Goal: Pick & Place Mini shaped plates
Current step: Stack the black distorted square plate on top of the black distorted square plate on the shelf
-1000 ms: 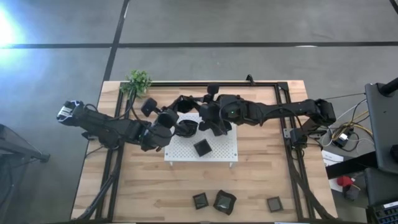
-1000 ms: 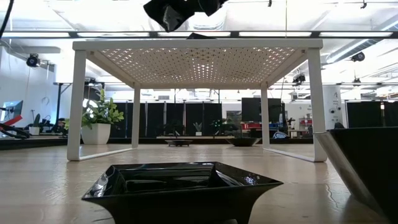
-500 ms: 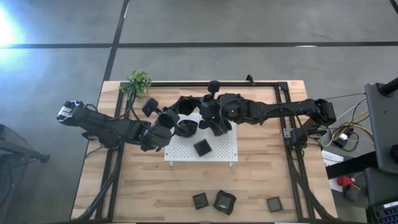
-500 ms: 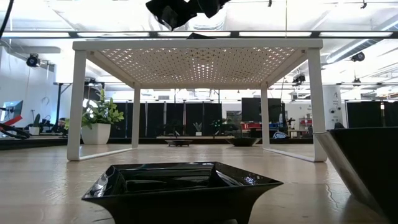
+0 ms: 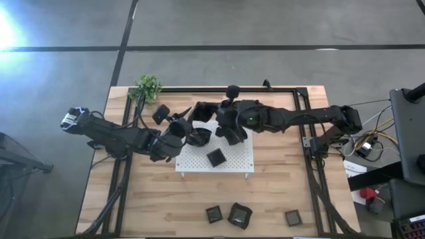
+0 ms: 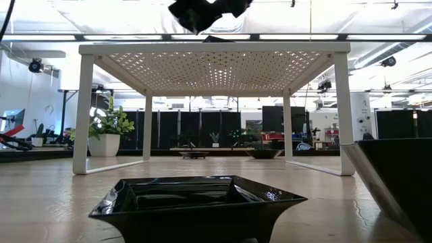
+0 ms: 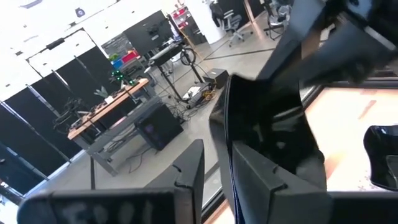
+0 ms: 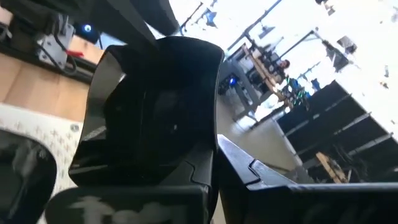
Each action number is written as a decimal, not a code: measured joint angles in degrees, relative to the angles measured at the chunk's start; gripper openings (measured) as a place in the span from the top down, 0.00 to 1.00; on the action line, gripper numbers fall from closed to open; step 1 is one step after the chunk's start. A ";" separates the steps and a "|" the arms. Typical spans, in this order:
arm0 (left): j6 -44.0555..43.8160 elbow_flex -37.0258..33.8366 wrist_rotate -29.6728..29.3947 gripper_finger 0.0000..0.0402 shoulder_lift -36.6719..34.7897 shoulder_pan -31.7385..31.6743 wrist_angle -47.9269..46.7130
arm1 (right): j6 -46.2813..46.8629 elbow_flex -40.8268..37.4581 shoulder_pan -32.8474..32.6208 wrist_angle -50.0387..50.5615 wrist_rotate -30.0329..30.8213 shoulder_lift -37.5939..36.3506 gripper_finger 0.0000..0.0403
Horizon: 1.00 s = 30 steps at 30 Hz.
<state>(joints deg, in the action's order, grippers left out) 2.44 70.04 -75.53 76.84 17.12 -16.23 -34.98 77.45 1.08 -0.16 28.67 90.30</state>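
Note:
A glossy black mini plate (image 5: 202,113) hangs in the air over the far edge of the white perforated board (image 5: 232,156), between my two grippers. My right gripper (image 5: 219,121) is shut on it; it fills the right wrist view (image 8: 149,106). My left gripper (image 5: 184,121) is open, and its fingers stand on either side of the plate's opposite rim (image 7: 227,124). Three more plates, one of them square (image 5: 215,157), rest on the board. Three others (image 5: 213,214) (image 5: 240,215) (image 5: 292,217) lie on the wood near the table's near edge. My right gripper pinches the plate's rim (image 8: 189,158) between its two fingers, coming level from the table's right. The plate is lifted clear of the board and stands on edge. My left gripper has the plate's rim between its open fingers (image 7: 186,171); whether a finger touches it I cannot tell.
A small green plant (image 5: 147,86) stands at the table's far left corner. The board stands on four white legs (image 6: 84,108), with room beneath it. The low view has one plate (image 6: 196,196) close in front and another (image 6: 398,182) at its right.
The right gripper and the held plate have drifted a little toward the table's right, staying above the board's far edge. The left gripper has opened a little at the plate's rim. The plates on the board and on the table have stayed where they were.

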 joint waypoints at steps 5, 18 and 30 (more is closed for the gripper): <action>0.70 0.00 -1.07 0.81 -0.15 0.01 0.14 | 3.40 0.00 0.07 9.38 1.35 -3.64 0.98; 0.68 0.00 -0.90 0.81 -0.70 0.02 0.28 | 33.20 0.00 0.07 29.31 1.38 -14.00 0.98; 5.79 0.01 -0.76 0.81 -1.03 0.02 0.35 | 61.34 0.02 0.11 47.38 -5.73 -16.24 0.98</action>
<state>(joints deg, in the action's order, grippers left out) 8.23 70.05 -76.29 75.81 17.15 -15.88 26.36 77.47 1.19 47.22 22.93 74.06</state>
